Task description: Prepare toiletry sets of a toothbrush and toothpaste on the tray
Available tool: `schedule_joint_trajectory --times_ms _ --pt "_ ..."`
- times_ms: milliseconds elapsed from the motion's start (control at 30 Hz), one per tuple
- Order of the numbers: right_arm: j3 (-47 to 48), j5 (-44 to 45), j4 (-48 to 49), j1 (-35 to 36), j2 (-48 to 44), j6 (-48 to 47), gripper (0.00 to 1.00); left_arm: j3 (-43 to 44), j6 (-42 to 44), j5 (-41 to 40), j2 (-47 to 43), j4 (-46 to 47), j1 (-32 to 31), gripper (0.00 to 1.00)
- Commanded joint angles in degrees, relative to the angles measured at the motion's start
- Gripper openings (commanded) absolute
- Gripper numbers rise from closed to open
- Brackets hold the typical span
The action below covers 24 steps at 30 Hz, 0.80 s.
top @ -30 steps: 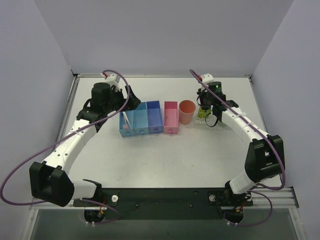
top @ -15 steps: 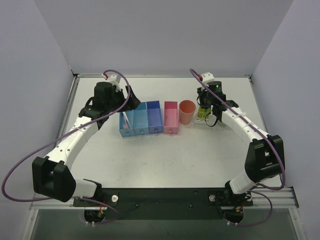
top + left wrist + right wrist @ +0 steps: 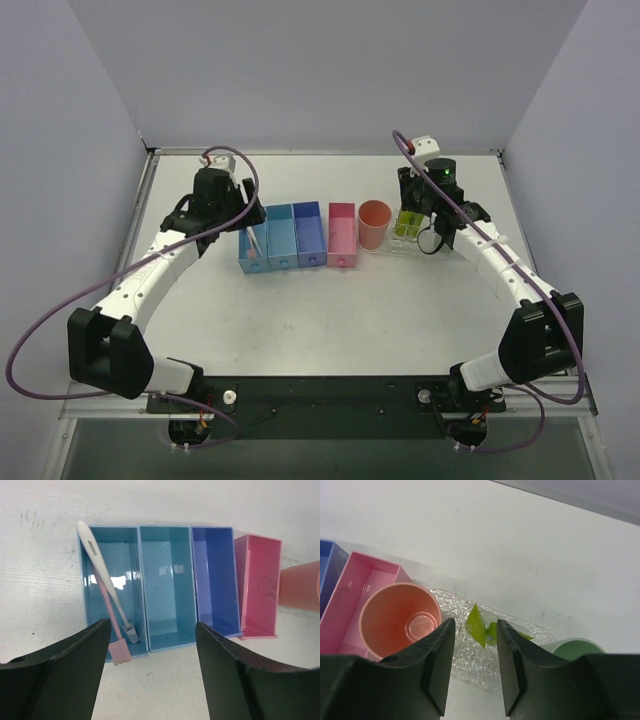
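While the left gripper's (image 3: 152, 627) jaws are spread wide above the row of bins, the toothbrush (image 3: 95, 555) is seen lying slantwise in the blue bin (image 3: 85, 587) at the row's 9 o'clock end. The right gripper's (image 3: 475, 630) jaws are set partly apart over the tray (image 3: 472, 667), clear of the toothpaste (image 3: 477, 622) lying on it. An orange cup (image 3: 400, 615) is seen at the toothpaste's 9 o'clock and a green cup (image 3: 575, 647) at its 3 o'clock.

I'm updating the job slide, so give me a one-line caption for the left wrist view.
Left gripper, open, hovers above the row of bins; a white toothbrush lies in the leftmost blue bin.
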Motion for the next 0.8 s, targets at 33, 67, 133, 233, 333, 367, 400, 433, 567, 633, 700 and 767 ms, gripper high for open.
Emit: schedule_joint_trajectory --times_ms 33,67,133,233,333,367,400,433,567,633,700,767 --pt "3.23 -0.59 1.37 -0.04 -4.64 1.15 0.35 2.84 0.26 -5.13 2.82 -4.11 -0.28 0.73" --pt "3.58 -0.59 1.45 -0.12 -5.34 1.41 0.35 2.84 0.09 -5.22 3.52 -4.11 -0.28 0.70" --pt "3.76 -0.59 1.37 -0.12 -5.87 1.67 0.36 2.93 -0.53 -5.49 4.31 -3.59 -0.28 0.63" --pt "4.03 -0.76 1.19 -0.12 -7.02 2.11 0.36 5.03 -0.36 -6.10 7.12 -3.58 -0.19 0.54" --pt "3.41 -0.76 1.28 -0.12 -8.25 2.38 0.37 7.41 0.35 -7.07 10.63 -3.67 -0.02 0.47" --pt "3.15 -0.76 1.19 -0.21 -8.77 2.38 0.37 7.85 0.35 -7.16 12.56 -4.02 0.16 0.46" --pt "2.80 -0.68 1.28 -0.12 -9.13 2.47 0.37 8.90 0.17 -7.77 13.45 -4.37 0.33 0.46" --pt "2.27 -0.59 1.19 -0.21 -9.39 2.38 0.37 9.34 0.00 -8.47 14.41 -4.72 0.33 0.43" --pt "0.60 -0.06 1.19 -0.39 -11.32 2.38 0.38 12.07 -1.85 -12.25 19.16 -8.06 0.25 0.36" --pt "-0.19 0.12 1.19 -0.47 -12.20 2.38 0.38 12.86 -1.94 -13.39 20.13 -8.50 0.16 0.37" --pt "-0.63 0.20 1.02 -0.56 -12.82 2.47 0.38 12.86 -1.85 -13.92 20.75 -8.24 0.25 0.37" --pt "-1.07 0.20 0.84 -0.65 -13.43 2.82 0.38 12.69 -1.85 -14.19 21.62 -7.80 0.25 0.37"
